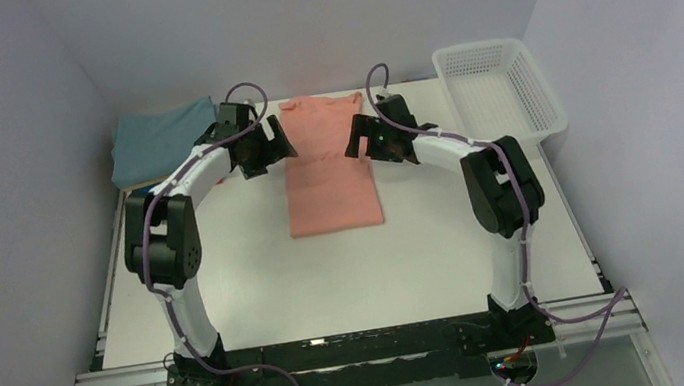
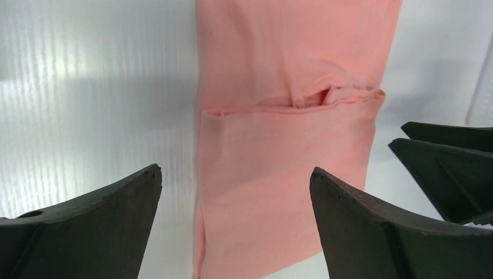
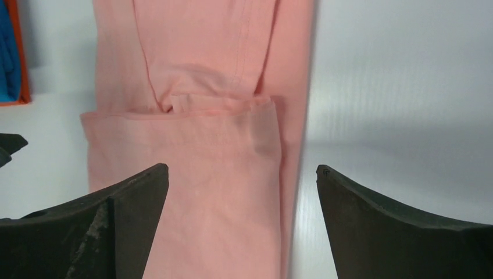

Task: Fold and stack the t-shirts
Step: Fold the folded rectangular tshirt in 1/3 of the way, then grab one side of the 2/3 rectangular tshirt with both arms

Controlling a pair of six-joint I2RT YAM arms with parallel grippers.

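Two arms arched inward; left end effector point(image 1: 268, 150) and right end effector point(image 1: 363, 140) spread, empty, flanking long edges of pink shirt point(image 1: 330, 182); counter point(image 1: 250, 287) showing either side.

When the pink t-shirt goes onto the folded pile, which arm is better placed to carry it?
Probably the left. The folded pile lies at the far left, close to the left end effector; the right end effector stands across the pink t-shirt from it. Both are open.

We arch both arms from the near edge toward the far middle, elbows bowed outward. Our left gripper point(image 1: 277, 149) and right gripper point(image 1: 358, 140) face each other, jaws spread wide.
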